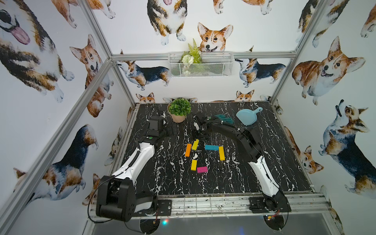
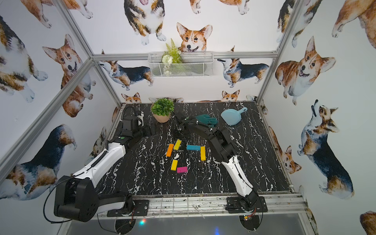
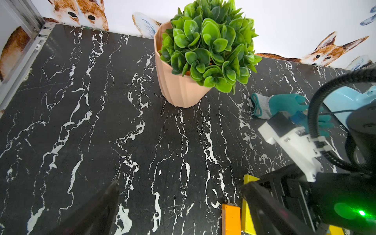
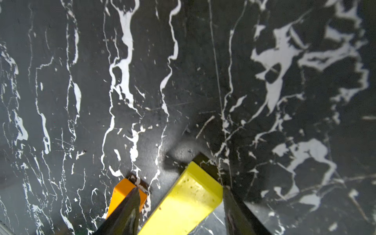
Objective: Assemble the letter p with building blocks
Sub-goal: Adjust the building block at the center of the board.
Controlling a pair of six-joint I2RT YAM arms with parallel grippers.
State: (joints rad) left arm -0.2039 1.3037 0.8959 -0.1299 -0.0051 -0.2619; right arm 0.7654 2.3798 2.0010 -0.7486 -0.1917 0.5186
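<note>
The left arm (image 1: 140, 156) stretches forward low and bends at the wrist toward the potted plant (image 1: 180, 109). Its left gripper (image 1: 174, 130) lies level just short of the pot, jaws spread wide. The right arm (image 1: 258, 162) arches over in a high curve, and the right gripper (image 1: 195, 135) points down to the plant's right, nearer the bases, jaws parted.
</note>
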